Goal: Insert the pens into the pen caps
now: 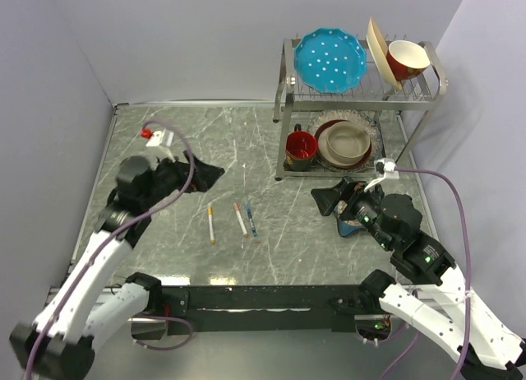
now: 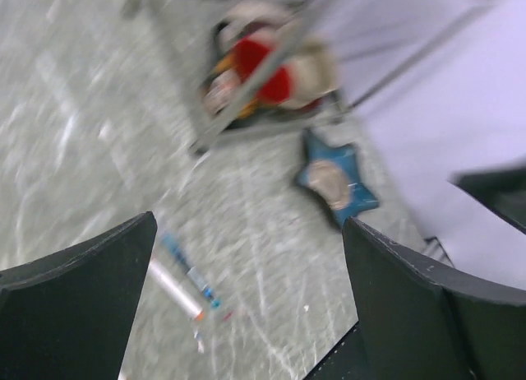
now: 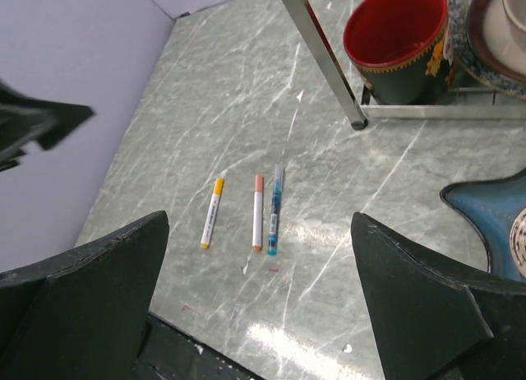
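Three pens lie side by side on the marble table, between the arms. The left pen is white with a yellow-orange cap on its far end. The middle pen is white with a salmon-pink cap. The right pen is blue-teal with a clear cap. My left gripper is open and empty above the table, left of and behind the pens. My right gripper is open and empty to their right. The left wrist view is blurred and shows two pens.
A metal dish rack at the back right holds a blue plate, bowls, plates and a red mug. A blue star-shaped dish lies under my right wrist. A small red-and-white part of my left arm shows at the back left.
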`<state>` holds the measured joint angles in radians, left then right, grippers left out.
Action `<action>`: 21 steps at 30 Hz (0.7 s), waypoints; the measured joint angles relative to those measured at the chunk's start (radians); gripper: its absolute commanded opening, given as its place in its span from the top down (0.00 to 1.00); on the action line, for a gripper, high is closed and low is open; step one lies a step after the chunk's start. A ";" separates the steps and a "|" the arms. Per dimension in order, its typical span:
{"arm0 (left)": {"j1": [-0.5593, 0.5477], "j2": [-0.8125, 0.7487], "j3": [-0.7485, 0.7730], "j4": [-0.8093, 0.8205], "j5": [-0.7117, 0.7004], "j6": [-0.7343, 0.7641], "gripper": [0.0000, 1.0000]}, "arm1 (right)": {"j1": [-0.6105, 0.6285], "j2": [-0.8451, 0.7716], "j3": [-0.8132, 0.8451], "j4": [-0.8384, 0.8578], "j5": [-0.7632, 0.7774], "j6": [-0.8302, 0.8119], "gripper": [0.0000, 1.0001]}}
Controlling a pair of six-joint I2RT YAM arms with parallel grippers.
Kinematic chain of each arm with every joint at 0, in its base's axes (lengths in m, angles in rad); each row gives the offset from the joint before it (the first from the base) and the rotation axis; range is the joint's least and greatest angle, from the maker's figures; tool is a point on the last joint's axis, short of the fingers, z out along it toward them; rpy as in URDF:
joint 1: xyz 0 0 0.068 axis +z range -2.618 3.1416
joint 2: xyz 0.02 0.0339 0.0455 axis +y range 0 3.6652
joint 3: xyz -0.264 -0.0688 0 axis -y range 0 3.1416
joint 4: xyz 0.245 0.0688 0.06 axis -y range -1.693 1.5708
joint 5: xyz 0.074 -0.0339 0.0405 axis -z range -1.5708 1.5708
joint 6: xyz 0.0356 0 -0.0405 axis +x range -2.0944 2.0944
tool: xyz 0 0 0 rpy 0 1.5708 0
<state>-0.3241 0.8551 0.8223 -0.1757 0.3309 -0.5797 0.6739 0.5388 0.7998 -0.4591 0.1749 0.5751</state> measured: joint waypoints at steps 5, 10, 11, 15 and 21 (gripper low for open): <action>0.000 -0.179 -0.076 0.103 0.112 0.026 0.01 | 0.000 -0.004 0.006 0.012 -0.007 -0.027 0.00; 0.000 -0.261 -0.140 0.154 0.176 0.043 0.00 | 0.000 -0.025 0.006 0.047 -0.011 -0.046 0.00; 0.000 -0.269 -0.147 0.155 0.185 0.044 0.01 | 0.000 -0.032 0.006 0.057 -0.011 -0.049 0.00; 0.000 -0.278 -0.149 0.158 0.200 0.045 0.01 | 0.000 -0.040 0.006 0.078 -0.013 -0.053 0.00; 0.000 -0.301 -0.149 0.170 0.202 0.045 0.01 | 0.000 -0.039 0.006 0.091 -0.019 -0.057 0.00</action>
<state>-0.3244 0.5541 0.6731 -0.0059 0.5331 -0.5346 0.6739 0.4999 0.8062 -0.3679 0.1562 0.5179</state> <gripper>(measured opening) 0.994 0.999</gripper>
